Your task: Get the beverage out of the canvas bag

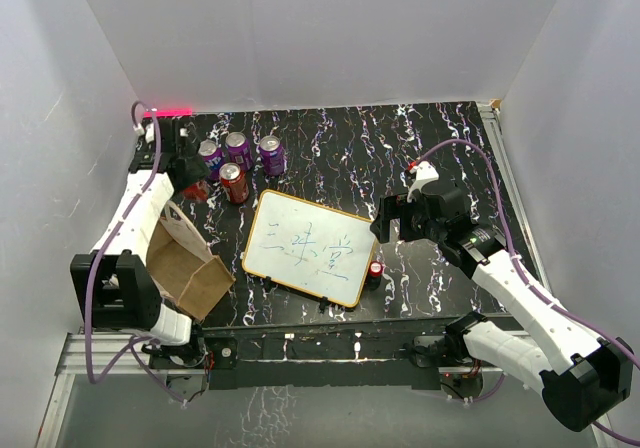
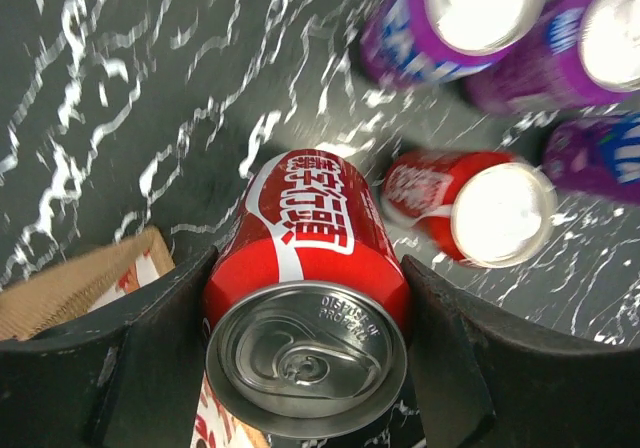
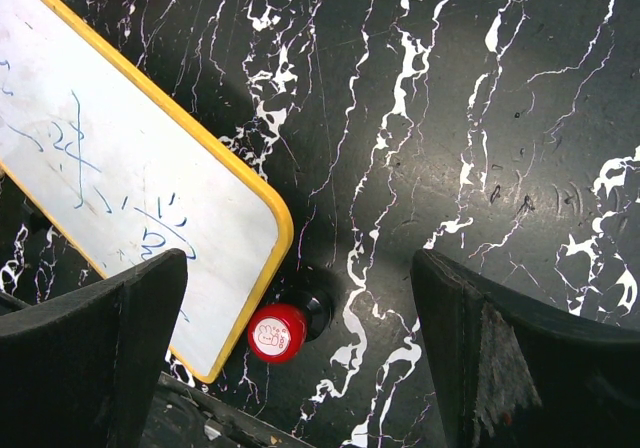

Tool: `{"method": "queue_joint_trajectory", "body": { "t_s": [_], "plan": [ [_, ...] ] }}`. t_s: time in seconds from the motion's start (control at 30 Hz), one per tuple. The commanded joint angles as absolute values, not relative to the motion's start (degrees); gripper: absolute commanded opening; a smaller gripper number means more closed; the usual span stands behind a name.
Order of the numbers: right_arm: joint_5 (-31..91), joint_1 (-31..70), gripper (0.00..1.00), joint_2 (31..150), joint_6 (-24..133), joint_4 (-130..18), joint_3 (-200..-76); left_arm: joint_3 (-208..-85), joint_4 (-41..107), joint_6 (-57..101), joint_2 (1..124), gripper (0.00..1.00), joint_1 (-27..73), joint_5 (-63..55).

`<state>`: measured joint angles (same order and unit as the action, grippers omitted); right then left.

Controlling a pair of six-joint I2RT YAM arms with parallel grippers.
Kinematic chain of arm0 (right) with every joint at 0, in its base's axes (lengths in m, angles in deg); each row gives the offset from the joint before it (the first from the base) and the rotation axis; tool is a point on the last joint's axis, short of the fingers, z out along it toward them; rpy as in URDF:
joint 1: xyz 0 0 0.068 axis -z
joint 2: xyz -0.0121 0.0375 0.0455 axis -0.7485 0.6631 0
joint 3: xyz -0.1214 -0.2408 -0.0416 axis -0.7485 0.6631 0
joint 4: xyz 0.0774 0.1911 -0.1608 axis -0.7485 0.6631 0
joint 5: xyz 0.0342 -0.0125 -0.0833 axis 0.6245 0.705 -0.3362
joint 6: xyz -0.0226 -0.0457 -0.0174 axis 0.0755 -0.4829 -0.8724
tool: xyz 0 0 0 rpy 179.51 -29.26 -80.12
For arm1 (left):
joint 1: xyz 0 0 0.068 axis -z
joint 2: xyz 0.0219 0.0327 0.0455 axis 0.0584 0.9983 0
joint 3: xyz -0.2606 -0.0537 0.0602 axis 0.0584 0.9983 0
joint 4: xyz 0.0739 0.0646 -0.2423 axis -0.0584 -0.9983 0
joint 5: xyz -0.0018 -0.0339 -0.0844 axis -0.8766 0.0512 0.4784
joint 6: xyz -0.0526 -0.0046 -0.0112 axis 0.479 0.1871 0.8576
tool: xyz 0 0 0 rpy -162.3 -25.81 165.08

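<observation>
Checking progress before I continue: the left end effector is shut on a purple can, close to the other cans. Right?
Not quite: the can in the left end effector is red, not purple, as the left wrist view shows. It is indeed shut on it, close to the other cans.

This looks like a robot test cell in a lab. Plain white panels (image 1: 320, 28) close off the space beyond and to the outer sides of the left gripper (image 1: 193, 185) and right gripper (image 1: 384, 230). A black marbled tabletop (image 1: 350, 148) lies beneath them, and behind them an aluminium rail (image 1: 90, 353) carries the arm bases, with purple cables (image 1: 455, 141) trailing.
</observation>
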<state>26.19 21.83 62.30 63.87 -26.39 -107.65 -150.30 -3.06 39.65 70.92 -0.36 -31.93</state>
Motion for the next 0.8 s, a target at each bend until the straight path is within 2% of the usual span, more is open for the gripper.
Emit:
{"method": "queue_joint_trajectory", "body": {
  "t_s": [0.0, 0.13, 0.53, 0.67, 0.77],
  "plan": [
    [25.0, 21.3, 0.98, 61.4, 63.4, -28.3, -109.0, -144.9, 3.0, 44.1, 67.9, 0.00, -6.2, -21.1],
    [25.1, 21.3, 0.98, 61.6, 63.4, -28.4, -108.9, -142.4, 5.7, 41.8, 71.5, 0.00, -7.1, -19.6],
    [24.7, 21.4, 0.98, 62.2, 63.5, -28.4, -109.0, -147.6, 3.4, 38.0, 82.2, 0.01, -7.5, -16.3],
    [24.5, 21.3, 0.98, 62.3, 63.5, -28.3, -109.0, -148.6, 3.8, 37.0, 83.3, 0.07, -7.6, -15.8],
    [24.5, 21.3, 0.98, 62.4, 63.5, -28.3, -109.0, -150.1, 2.0, 36.1, 84.6, 0.19, -7.5, -15.6]
  ]
}}
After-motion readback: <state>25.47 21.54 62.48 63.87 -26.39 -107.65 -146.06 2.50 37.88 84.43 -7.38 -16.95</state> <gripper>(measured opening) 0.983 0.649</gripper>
